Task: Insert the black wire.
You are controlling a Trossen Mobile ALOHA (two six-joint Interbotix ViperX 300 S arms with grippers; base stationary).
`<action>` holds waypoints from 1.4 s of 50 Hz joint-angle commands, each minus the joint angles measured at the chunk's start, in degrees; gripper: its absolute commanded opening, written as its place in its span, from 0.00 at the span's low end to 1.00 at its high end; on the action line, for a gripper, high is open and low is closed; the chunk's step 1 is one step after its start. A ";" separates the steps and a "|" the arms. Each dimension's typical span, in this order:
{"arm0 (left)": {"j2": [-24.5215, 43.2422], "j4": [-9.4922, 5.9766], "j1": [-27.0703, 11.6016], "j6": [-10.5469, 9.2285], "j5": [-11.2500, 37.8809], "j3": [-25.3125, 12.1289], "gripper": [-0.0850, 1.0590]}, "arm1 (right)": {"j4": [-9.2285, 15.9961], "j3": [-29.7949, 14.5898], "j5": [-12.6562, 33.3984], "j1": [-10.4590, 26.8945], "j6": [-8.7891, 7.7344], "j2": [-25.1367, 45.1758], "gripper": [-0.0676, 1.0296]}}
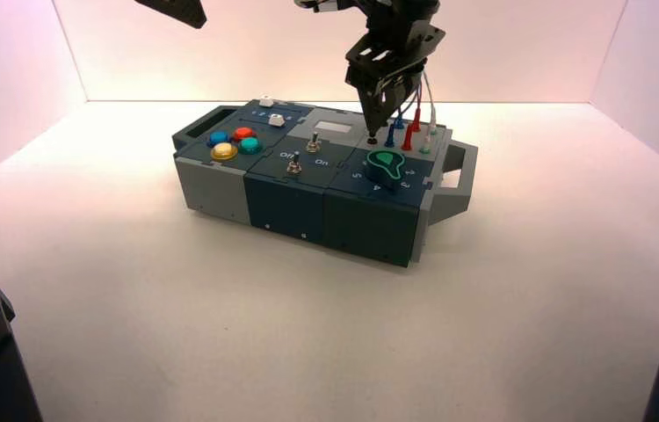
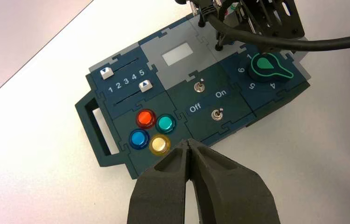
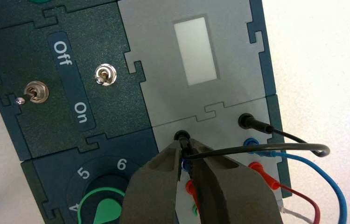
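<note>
The left gripper [image 2: 188, 142], seen in its wrist view but barely in the high view, has its fingers pressed together. Past the green knob [image 1: 385, 167], the right gripper [image 3: 182, 151] points down, slightly tilted, pinching the black wire [image 3: 252, 148] by one plug at the nearer black socket [image 3: 181, 135]; its other plug [image 3: 259, 125], masked in the high view, sits in the farther black socket [image 3: 245, 120].
</note>
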 commanded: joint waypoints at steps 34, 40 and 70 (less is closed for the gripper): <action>-0.53 0.00 -0.09 0.44 -0.44 -0.62 0.05 | 0.09 -0.44 0.44 0.00 0.09 1.05 0.04; -0.70 0.09 -0.09 0.44 -0.44 -0.62 0.05 | 0.09 -0.53 0.62 0.26 0.00 0.44 0.16; -0.88 0.09 -0.09 0.44 -0.35 -0.62 0.05 | 0.09 -1.23 2.37 0.53 0.09 -0.53 0.32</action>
